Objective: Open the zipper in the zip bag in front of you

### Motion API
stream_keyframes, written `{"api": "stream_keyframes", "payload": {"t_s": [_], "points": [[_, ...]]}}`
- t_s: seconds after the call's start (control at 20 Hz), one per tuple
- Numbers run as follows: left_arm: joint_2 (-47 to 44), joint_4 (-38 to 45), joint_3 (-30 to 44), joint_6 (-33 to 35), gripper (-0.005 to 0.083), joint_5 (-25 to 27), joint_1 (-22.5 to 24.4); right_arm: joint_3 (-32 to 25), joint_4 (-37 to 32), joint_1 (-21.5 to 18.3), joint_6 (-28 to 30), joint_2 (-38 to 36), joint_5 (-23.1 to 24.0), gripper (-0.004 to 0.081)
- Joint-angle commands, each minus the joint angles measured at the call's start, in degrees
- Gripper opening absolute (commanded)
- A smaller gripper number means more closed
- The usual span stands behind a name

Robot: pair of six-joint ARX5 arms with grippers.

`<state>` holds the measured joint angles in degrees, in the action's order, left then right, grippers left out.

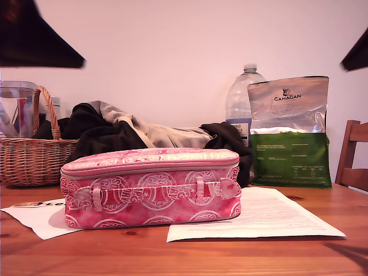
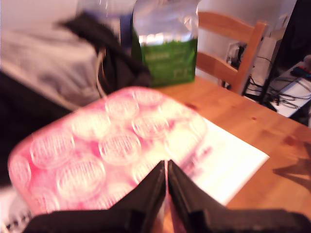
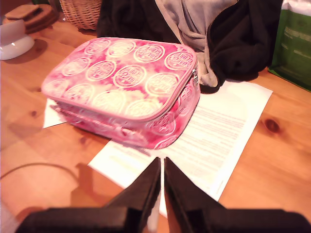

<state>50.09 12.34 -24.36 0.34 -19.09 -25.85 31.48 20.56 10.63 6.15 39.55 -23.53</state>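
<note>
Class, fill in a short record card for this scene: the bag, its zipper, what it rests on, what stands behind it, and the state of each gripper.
Bag: pink zip bag, lying flat, lid up
Zipper: zipper closed along the upper edge
Support: wooden table, bag partly on sheets of paper
Behind: wicker basket, dark clothing, water bottle, green pouch
First gripper: my first gripper shut, above the bag
Second gripper: my second gripper shut, short of the bag

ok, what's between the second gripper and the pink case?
In the second wrist view, only printed white paper on the wooden table separates my second gripper from the soft pink fabric case.
</note>
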Motion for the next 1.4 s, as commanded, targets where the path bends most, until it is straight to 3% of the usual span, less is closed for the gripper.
{"api": "stream_keyframes", "payload": {"t_s": [0.0,0.15,0.3,0.55,0.8,0.9,1.05,1.35], "points": [[3.8,5.4,-0.3,0.4,-0.0019,-0.2,-0.2,-0.6,-3.2,0.2,1.2,2.5,-0.9,-0.0010],[10.8,13.3,-1.1,0.9,-0.0019,-0.2,-0.2,-0.6,-8.3,0.2,5.5,7.0,-4.9,-0.0010],[18.5,16.5,-4.7,1.9,-0.0019,-0.4,-0.2,-0.6,-14.0,0.2,8.8,11.6,-5.8,-0.0010],[32.0,16.9,-14.3,3.2,-0.0019,-1.5,-2.2,-0.6,-22.3,0.2,9.5,19.4,-6.1,-0.0010],[44.5,16.7,-23.3,3.1,-0.0019,-1.6,-3.4,-0.6,-35.5,0.2,11.2,29.5,-6.0,-0.0010],[48.2,16.7,-25.0,3.2,-0.0019,-1.5,-3.5,-0.5,-40.1,0.2,17.0,34.2,-6.0,-0.0010],[52.9,17.8,-26.8,3.1,-0.0019,-1.6,-3.6,0.2,-48.0,0.2,17.9,41.4,-6.5,-0.0008],[57.3,17.3,-28.3,3.1,-0.0019,-1.9,-4.4,8.7,-51.5,0.2,17.6,53.0,-6.7,0.0131]]}}
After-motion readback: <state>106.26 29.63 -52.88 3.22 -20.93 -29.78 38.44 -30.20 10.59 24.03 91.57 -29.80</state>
